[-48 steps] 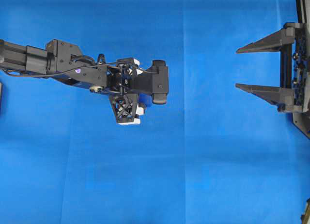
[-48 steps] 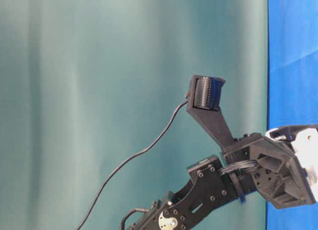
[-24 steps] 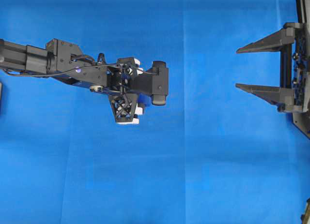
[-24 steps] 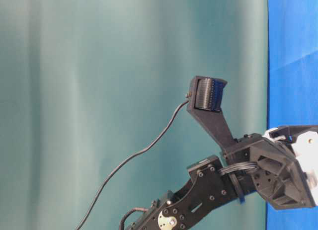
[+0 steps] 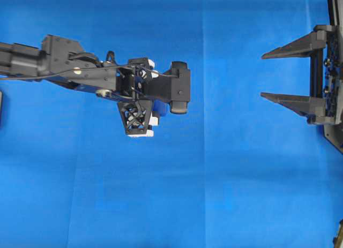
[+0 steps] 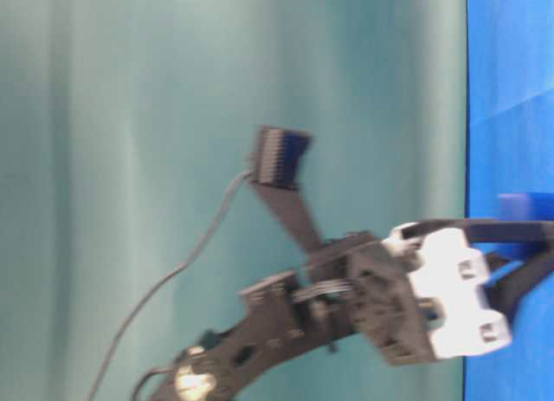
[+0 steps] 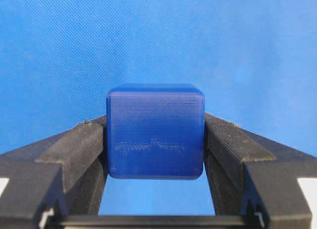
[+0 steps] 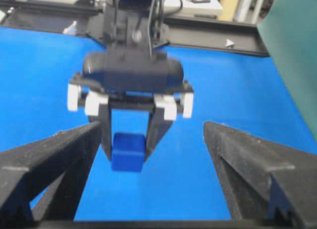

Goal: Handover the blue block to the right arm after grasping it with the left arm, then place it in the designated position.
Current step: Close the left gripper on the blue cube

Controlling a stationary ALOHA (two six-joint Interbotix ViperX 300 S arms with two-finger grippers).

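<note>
Right wrist view: left end effector downward, clamping blue block; right end effector agape.

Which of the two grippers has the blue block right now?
The left gripper, the one with white finger-base blocks: its fingers clamp the blue block on both sides. The right gripper stands wide open and empty.

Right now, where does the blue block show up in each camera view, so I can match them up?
Overhead: partly visible, partly hidden under the left arm's gripper.
Table-level: blue block at the right edge, blurred, above the white blocks.
Left wrist: centre of the picture, clamped between the jaws.
Right wrist: lower left of centre, hanging between the left gripper's fingers.
Shared landmark: the white blocks at the left gripper's finger bases.
</note>
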